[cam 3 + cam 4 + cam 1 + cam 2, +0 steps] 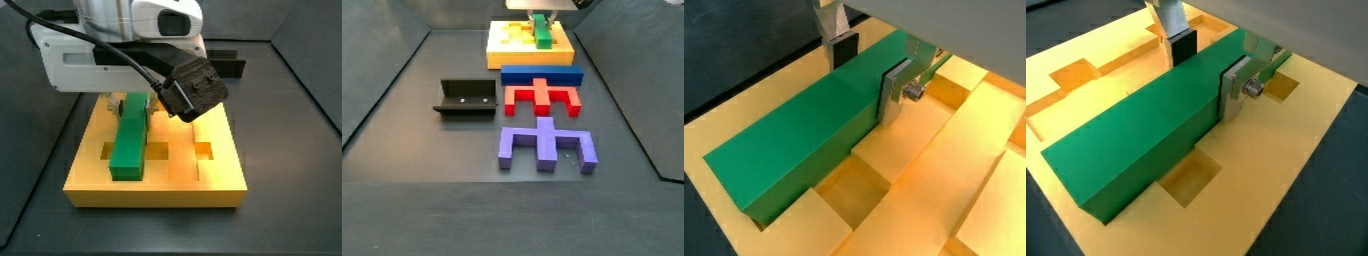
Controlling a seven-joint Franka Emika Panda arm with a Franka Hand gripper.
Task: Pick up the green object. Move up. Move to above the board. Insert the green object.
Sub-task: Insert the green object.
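Squarely between its fingers, the tool (865, 72) clamps the green object (811, 130) lying on the board (971, 160).

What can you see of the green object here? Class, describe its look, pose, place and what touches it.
The green object is a long, plain bar, square in section, with smooth matte faces. It lies lengthwise on the yellow board, running along it between the square holes; whether it sits fully down in a groove cannot be told. The gripper is closed on it near its middle, with a silver finger flat against one side and the dark pad against the other.
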